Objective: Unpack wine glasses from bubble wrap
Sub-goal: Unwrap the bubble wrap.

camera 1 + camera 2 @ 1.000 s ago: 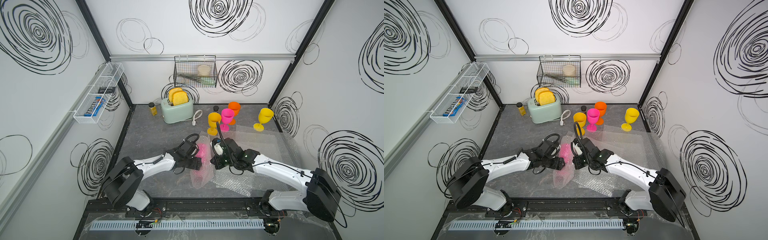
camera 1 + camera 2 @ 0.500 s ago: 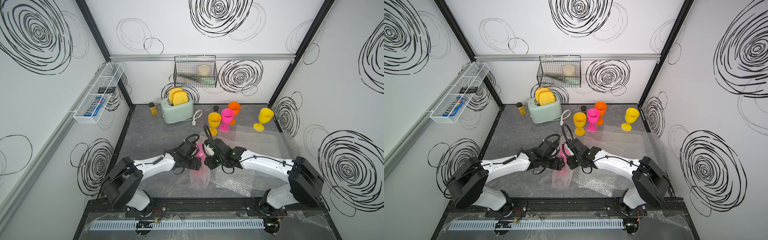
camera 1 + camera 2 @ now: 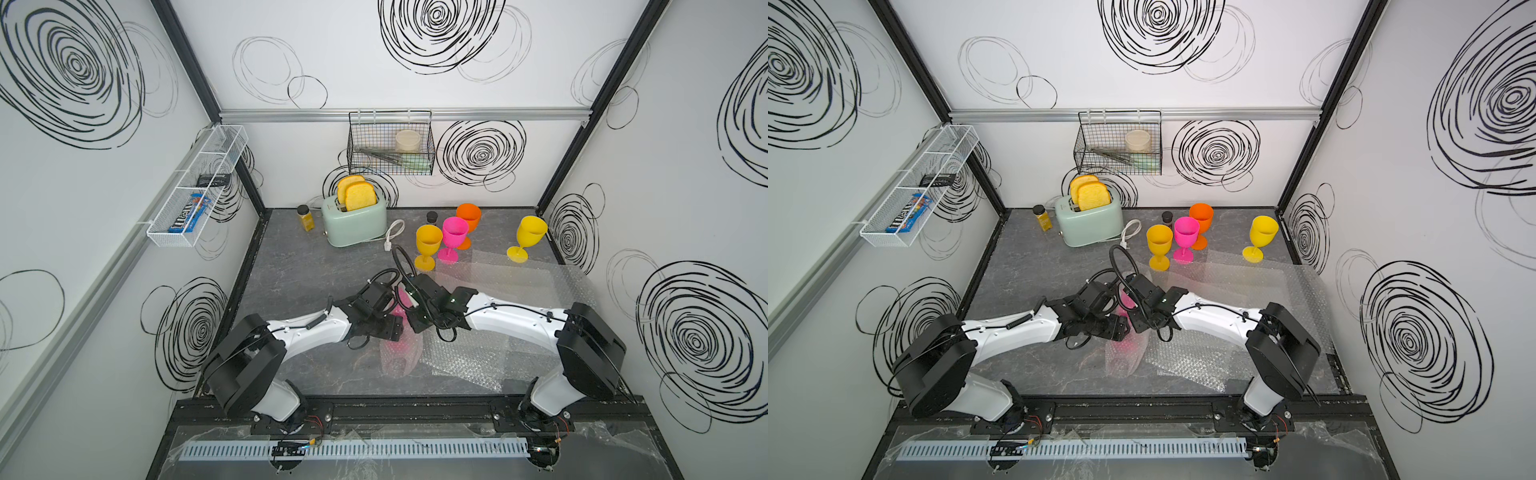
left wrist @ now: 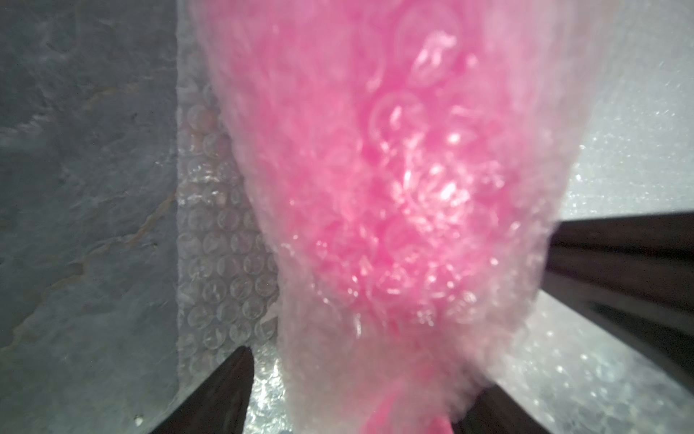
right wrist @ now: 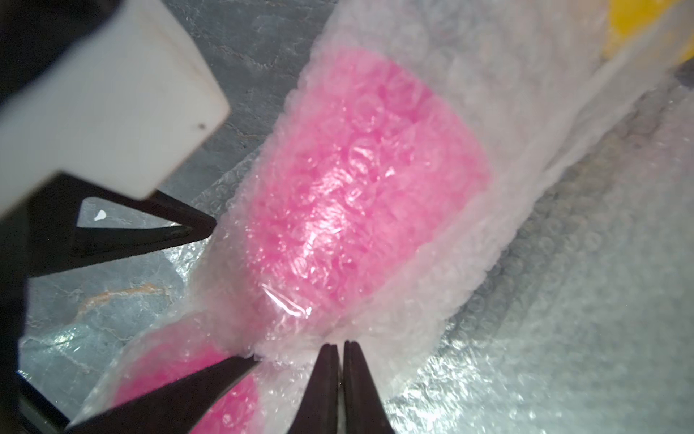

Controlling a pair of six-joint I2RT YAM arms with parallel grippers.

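Grey table [image 3: 307,286] first: flat sheets [image 3: 523,291] of bubble wrap cover its right side, and a toaster [image 3: 353,220] sits at the far wall. On the far side, bare and upright, stand a yellow goblet [image 3: 428,243], pink goblet [image 3: 454,232] and orange goblet [image 3: 468,216], with a second yellow goblet [image 3: 531,235] further right. Mid-table, between the arms, is the wrapped goblet [image 5: 356,188], pink inside its tube [image 3: 401,359]. The left gripper [image 5: 233,293] clamps wide across its waist. The right gripper [image 5: 340,347], jaws pressed together, noses the tube's edge; whether it has caught any film, I can't tell.
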